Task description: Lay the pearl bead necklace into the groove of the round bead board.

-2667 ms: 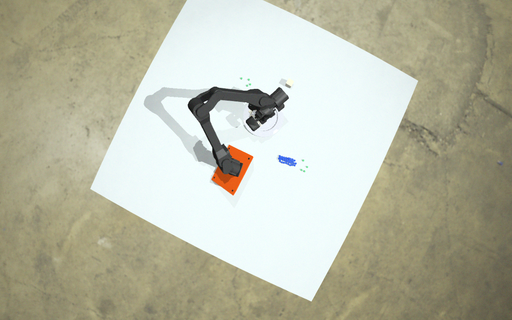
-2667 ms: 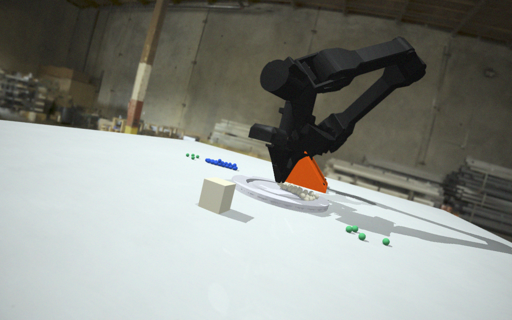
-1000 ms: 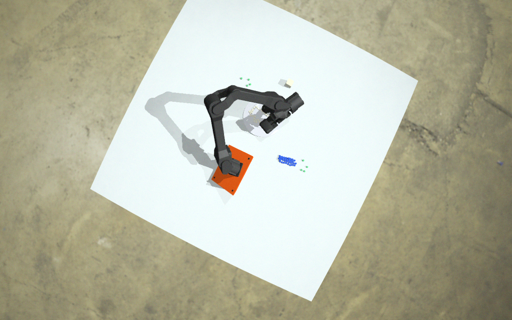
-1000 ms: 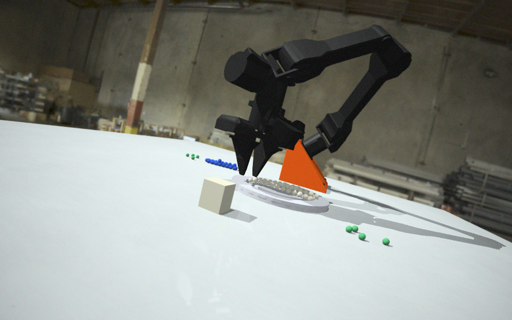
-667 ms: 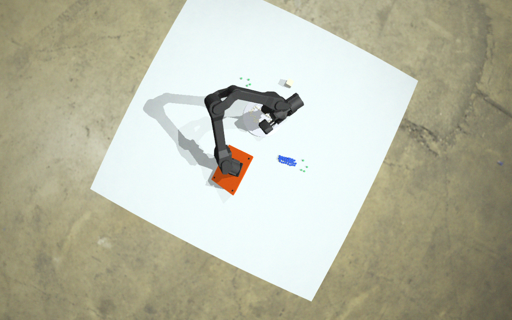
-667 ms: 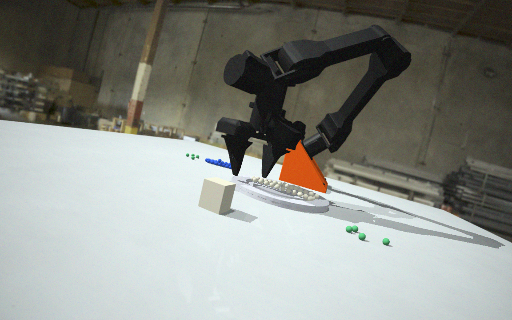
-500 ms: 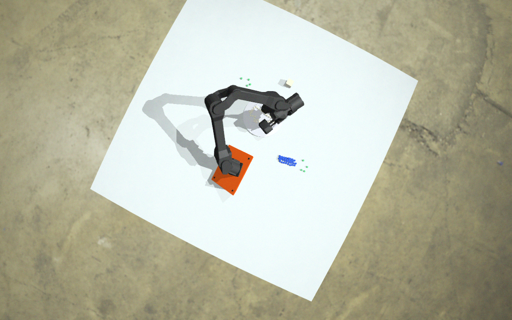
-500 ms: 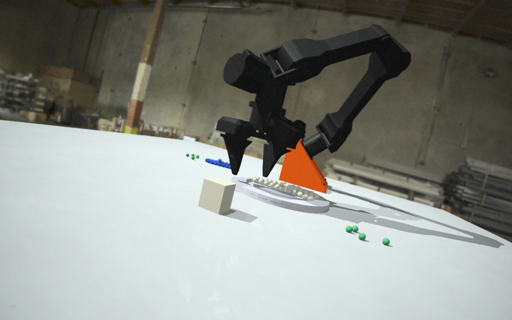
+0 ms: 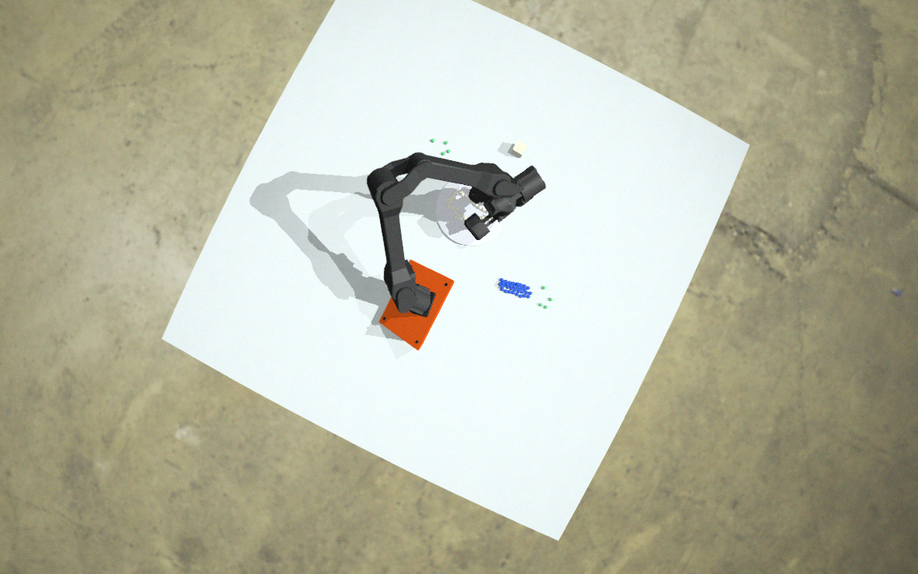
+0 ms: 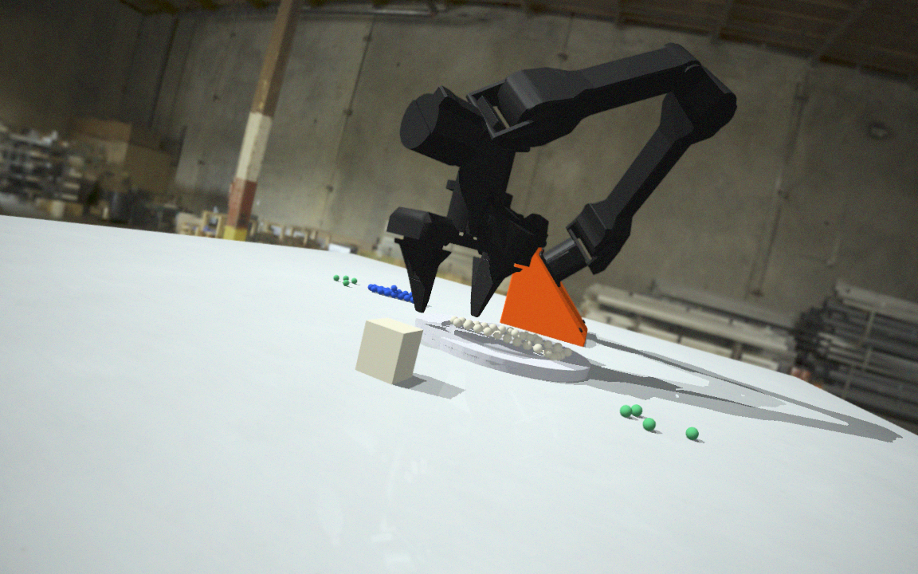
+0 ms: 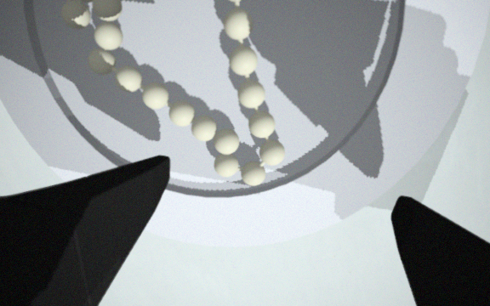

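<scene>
The pearl bead necklace (image 9: pixel 457 203) (image 10: pixel 498 333) (image 11: pixel 181 114) lies on the round bead board (image 9: pixel 468 241) (image 10: pixel 519 365) (image 11: pixel 228 221). In the wrist view it makes a narrow loop, with its strands crossing the area inside the ring groove. The loop's pointed end lies close to the groove's near side, just inside it. Its other end runs out of the top of that view. My gripper (image 10: pixel 448 314) (image 11: pixel 282 186) is open and empty, with its fingertips a little above the board's edge, one on each side of the loop's pointed end. In the top view the arm hides part of the necklace and board.
A cream block (image 9: pixel 518 149) (image 10: pixel 389 350) stands beside the board. Several loose green beads (image 9: pixel 445 143) (image 10: pixel 649 423) lie on one side. A cluster of blue beads (image 9: pixel 514 287) (image 10: pixel 390 292) and more green beads (image 9: pixel 549 299) (image 10: pixel 345 280) lie on another. The arm's orange base (image 9: pixel 430 314) (image 10: pixel 537 303) stands behind the board in the exterior view.
</scene>
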Controlling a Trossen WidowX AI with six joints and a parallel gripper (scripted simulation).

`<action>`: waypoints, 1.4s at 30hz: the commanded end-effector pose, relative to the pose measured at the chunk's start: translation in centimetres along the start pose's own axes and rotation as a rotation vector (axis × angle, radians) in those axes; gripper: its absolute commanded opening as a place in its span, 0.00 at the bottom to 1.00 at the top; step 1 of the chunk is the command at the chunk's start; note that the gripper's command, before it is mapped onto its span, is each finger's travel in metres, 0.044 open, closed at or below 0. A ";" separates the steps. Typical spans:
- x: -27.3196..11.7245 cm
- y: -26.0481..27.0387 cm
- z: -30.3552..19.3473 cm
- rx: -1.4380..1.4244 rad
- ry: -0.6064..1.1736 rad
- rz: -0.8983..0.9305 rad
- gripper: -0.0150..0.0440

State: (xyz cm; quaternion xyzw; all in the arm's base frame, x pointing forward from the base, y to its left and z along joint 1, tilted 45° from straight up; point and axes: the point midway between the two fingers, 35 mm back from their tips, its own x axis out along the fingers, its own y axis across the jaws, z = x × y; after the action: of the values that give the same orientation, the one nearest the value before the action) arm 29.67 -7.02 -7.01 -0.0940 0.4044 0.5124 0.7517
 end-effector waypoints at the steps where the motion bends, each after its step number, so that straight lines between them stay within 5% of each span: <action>1: -0.1 0.0 -0.1 0.000 0.004 0.000 1.00; 6: -0.1 0.0 -0.1 0.000 0.004 0.000 1.00; 18: -1.2 2.6 3.6 0.942 0.005 -0.001 0.47; 24: -1.8 4.3 5.6 1.467 0.005 -0.002 0.46; 42: -2.8 7.4 8.4 2.308 0.005 0.000 0.46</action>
State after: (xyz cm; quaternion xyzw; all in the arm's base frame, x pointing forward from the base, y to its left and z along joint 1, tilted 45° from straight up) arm 28.69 -3.29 -0.60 0.4594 0.6511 0.0700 0.6001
